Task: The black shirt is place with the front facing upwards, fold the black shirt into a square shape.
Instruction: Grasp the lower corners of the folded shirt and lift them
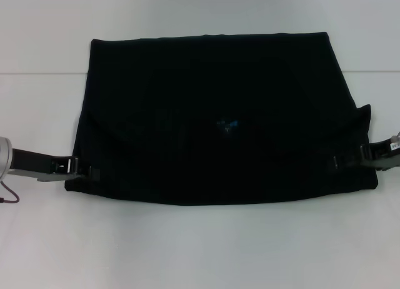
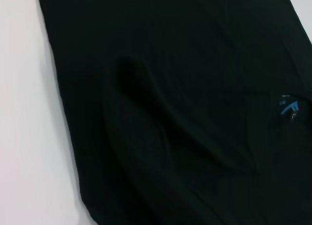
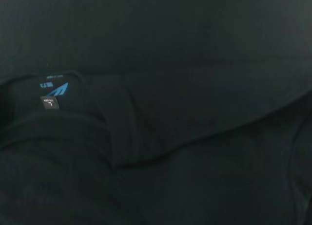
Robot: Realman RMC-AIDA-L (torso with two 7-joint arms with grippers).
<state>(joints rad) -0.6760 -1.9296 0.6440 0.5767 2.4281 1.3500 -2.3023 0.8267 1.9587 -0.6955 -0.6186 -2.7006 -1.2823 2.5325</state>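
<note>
Spread on the white desk [image 1: 200, 239] between them, the black shirt [image 1: 219, 114] meets the left end effector [image 1: 80, 171] and right end effector [image 1: 342, 161], grip unclear; I would lift both edges evenly, keeping folds square.

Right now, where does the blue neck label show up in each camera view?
Head view: blue neck label just right of the black shirt's middle.
Left wrist view: label near the frame edge, on dark cloth.
Right wrist view: label inside the collar curve.
Shared landmark: the collar fold around it.
</note>
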